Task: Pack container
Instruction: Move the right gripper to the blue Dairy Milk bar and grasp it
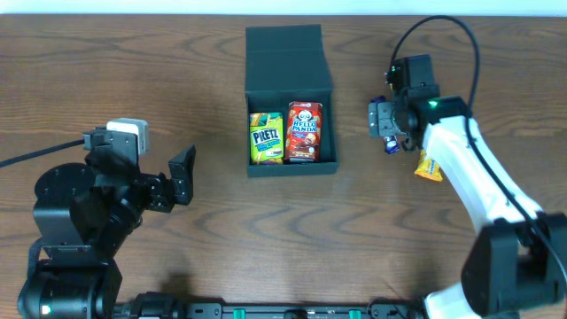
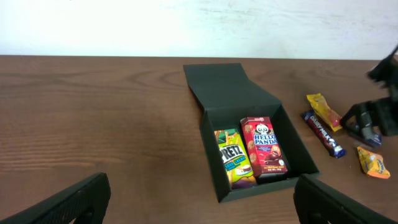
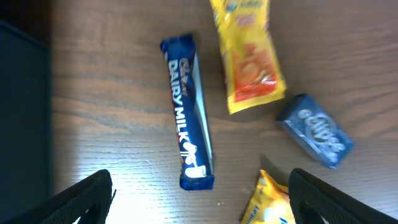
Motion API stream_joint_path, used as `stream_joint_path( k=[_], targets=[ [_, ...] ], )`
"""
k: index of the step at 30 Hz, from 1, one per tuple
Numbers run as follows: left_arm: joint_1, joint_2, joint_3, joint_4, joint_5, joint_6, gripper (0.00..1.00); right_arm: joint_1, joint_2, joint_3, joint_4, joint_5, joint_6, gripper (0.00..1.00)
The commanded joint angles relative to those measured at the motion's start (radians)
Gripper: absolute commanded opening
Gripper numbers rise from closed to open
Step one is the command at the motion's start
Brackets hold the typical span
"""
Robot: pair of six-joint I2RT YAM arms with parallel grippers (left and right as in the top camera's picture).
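The black container (image 1: 291, 168) lies open mid-table with its flap lid (image 1: 285, 58) laid back. Inside it are a green Pretz packet (image 1: 265, 137) and a red Hello Panda box (image 1: 304, 131). My right gripper (image 1: 383, 120) is open, right of the container, hovering over loose snacks. In the right wrist view its open jaws (image 3: 199, 202) frame a blue Dairy Milk bar (image 3: 188, 137), with a yellow packet (image 3: 249, 56), a small blue packet (image 3: 316, 130) and another yellow packet (image 3: 267, 202) nearby. My left gripper (image 1: 182, 175) is open and empty, left of the container.
An orange-yellow packet (image 1: 429, 166) lies beside the right arm. The left wrist view shows the container (image 2: 267, 186), the Dairy Milk bar (image 2: 323, 134) and yellow packets (image 2: 323, 111) to its right. Bare wood table (image 1: 133, 80) lies to the left.
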Motion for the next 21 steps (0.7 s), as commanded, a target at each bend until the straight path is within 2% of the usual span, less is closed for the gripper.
stream_joint_path(
  k=[1,8,15,21],
  targets=[
    [0.005,0.002,0.014,0.000,-0.004,0.018,0.95,-0.006,0.060,-0.007,0.018,-0.008,-0.032,0.89],
    [0.005,0.002,0.014,0.000,-0.004,0.018,0.95,-0.014,0.185,-0.007,0.091,-0.028,-0.072,0.86],
    [0.005,0.002,0.014,0.000,-0.004,0.018,0.95,-0.021,0.238,-0.007,0.149,-0.080,-0.098,0.72],
    [0.005,0.002,0.014,0.000,-0.004,0.018,0.95,-0.035,0.286,-0.007,0.164,-0.099,-0.098,0.70]
  ],
)
